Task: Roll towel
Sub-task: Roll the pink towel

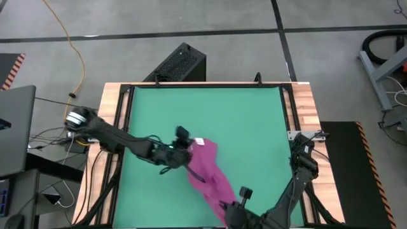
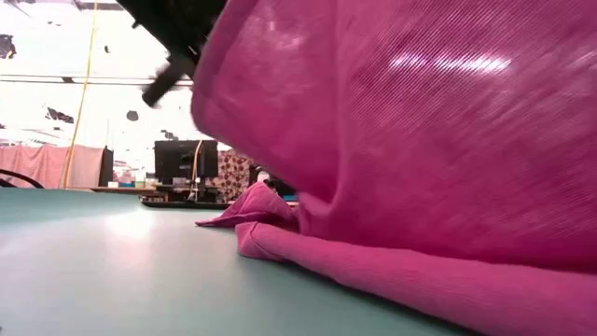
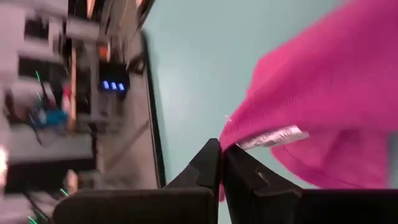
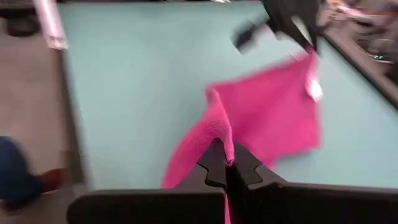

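Note:
The magenta towel [image 1: 208, 168] stretches slantwise over the green table [image 1: 254, 121], from the middle toward the near edge. My left gripper [image 1: 186, 146] is shut on its far end, next to the small white tag [image 3: 273, 135]. My right gripper [image 1: 226, 207] is shut on its near end, close to the table's near edge. In the low view the towel [image 2: 401, 121] hangs as a broad sheet, and a folded lower part [image 2: 392, 275] lies on the table. My left gripper pinches the towel's edge [image 3: 231, 144] between its two fingers, right beside the white tag, at a corner. That end is lifted off the table, and the cloth runs from it toward my right gripper. My right gripper pinches a bunched corner of the towel [image 4: 222, 140] between its two fingers, coming from the table's near side. The cloth rises from the fingers and spreads out toward my left gripper [image 4: 292, 28]. That end is off the table.
A wooden frame [image 1: 304, 102] borders the table. A black box [image 1: 181, 63] stands beyond the far edge, and a laptop [image 1: 16, 127] and cables lie at the left. Bare green table lies to the far side and the right of the towel.

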You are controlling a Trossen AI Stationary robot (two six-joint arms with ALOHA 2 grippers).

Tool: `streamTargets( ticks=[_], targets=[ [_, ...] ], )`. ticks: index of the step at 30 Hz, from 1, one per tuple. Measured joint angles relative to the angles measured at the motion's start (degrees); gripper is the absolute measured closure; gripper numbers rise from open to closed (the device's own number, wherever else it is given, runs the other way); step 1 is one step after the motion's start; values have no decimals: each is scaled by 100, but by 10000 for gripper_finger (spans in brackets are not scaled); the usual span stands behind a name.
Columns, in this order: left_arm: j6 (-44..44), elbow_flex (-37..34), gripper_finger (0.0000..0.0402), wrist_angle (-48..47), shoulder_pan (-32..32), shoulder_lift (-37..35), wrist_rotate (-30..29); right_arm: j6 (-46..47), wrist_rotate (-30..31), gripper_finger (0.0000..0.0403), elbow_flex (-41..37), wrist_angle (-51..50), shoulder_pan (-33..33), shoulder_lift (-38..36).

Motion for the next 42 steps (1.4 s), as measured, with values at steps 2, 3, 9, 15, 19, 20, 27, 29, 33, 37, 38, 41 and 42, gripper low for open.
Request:
streamTargets(
  ticks=[2, 3, 9, 15, 19, 20, 27, 29, 33, 37, 38, 41, 42],
  targets=[
    [-827, 0, 401, -670, -103, -479, 0, 205, 21, 394, 0, -379, -149, 0],
    [-1209, 0, 401, -985, -158, -710, 2, 302, 45, 394, 0, -509, -230, 0],
    [-2733, 0, 402, -2283, -531, -1846, -101, -350, 441, 394, 138, -513, -680, -184],
    [-3695, 0, 401, -2871, -951, -2694, -148, -952, 1041, 394, 114, -525, -896, -893],
    [-4076, 0, 401, -2843, -1146, -3095, -285, -1550, 1178, 394, 122, -507, -1056, -1390],
    [-4195, 0, 401, -2807, -1161, -3168, -336, -1666, 1244, 394, 122, -498, -1101, -1496],
    [-4624, 40, 401, -2772, -1168, -3360, -382, -2615, 1263, 394, 122, -424, -1514, -1881],
    [-4815, 186, 401, -2779, -1176, -3301, -345, -2791, 1263, 394, 122, -454, -1635, -1930],
    [-5266, 790, 401, -3142, -1262, -3098, -211, -3013, 1263, 394, 122, -520, -1830, -2064],
    [-5684, 1562, 401, -3685, -1408, -2822, -249, -3211, 1259, 394, 122, -524, -1911, -2156],
    [-5765, 1761, 401, -3812, -1436, -2741, -254, -3256, 1264, 394, 122, -524, -1916, -2185],
    [-5820, 2410, 401, -4252, -1545, -2466, -277, -3276, 1370, 394, 122, -527, -1851, -2299],
    [-5835, 2634, 401, -4387, -1576, -2370, -287, -3296, 1419, 394, 122, -525, -1809, -2335]
  ],
)
